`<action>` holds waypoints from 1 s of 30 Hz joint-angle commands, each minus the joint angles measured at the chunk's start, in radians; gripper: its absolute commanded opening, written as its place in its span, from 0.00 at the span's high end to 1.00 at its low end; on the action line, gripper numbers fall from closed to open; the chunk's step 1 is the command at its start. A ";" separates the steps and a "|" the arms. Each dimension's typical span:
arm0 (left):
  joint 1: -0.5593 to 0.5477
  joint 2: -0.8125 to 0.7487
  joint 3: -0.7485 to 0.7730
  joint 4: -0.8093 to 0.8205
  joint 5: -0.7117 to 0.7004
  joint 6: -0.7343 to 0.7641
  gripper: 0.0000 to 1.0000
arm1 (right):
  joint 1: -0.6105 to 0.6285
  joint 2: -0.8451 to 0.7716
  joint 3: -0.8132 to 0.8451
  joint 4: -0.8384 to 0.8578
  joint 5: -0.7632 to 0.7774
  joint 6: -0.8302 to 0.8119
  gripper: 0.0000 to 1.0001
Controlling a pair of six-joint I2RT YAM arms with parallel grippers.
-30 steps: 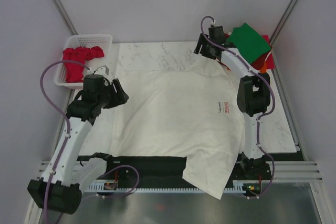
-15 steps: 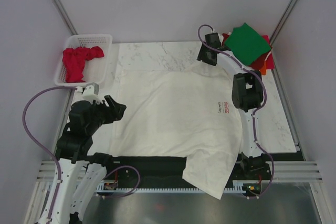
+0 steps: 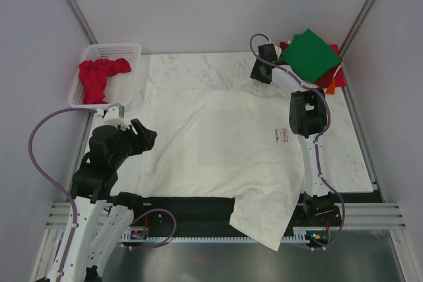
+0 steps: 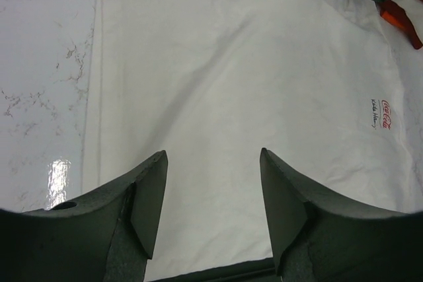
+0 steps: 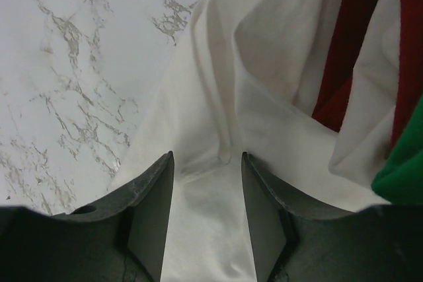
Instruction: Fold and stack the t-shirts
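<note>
A white marble-patterned table (image 3: 192,67) sits between pale grey walls. In the top view's upper left, a white lattice basket (image 3: 131,49) holds a crumpled red t-shirt (image 3: 98,77). At the upper right lies a stack with a green t-shirt (image 3: 312,54) on top, and dark-red and orange edges show beneath it.

The cream-white t-shirt (image 3: 218,150) lies spread flat across the middle, its small red logo (image 3: 282,135) right of centre. Its lower right part hangs over the black strip (image 3: 185,206) at the bottom edge of the table.

The left gripper (image 3: 147,135) hovers at the shirt's left edge. In its wrist view (image 4: 211,189) the jaws stand wide apart with nothing between them, and flat cloth lies below. The right gripper (image 3: 258,72) is at the shirt's upper right corner, just beside the stack. Its own view (image 5: 207,163) shows the jaws apart and holding nothing, over a raised crease of cream cloth.

In that view the dark-red shirt (image 5: 350,37) and the green one fill the right side. White folds lie between them, and I cannot tell whether they belong to the cream shirt or to another. The lower layers of the stack are mostly hidden.
</note>
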 commanded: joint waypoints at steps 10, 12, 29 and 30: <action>-0.002 -0.004 0.006 0.006 -0.045 -0.010 0.36 | -0.001 0.030 0.059 0.038 -0.010 0.025 0.65; -0.004 -0.002 0.006 0.006 -0.047 -0.010 0.36 | -0.001 0.022 0.065 0.036 -0.010 0.020 0.73; 0.000 0.012 0.007 0.006 -0.050 -0.008 0.39 | 0.017 0.203 0.259 0.550 -0.461 0.238 0.49; -0.002 0.010 0.006 0.005 -0.050 -0.008 0.39 | 0.020 0.253 0.278 0.591 -0.487 0.259 0.32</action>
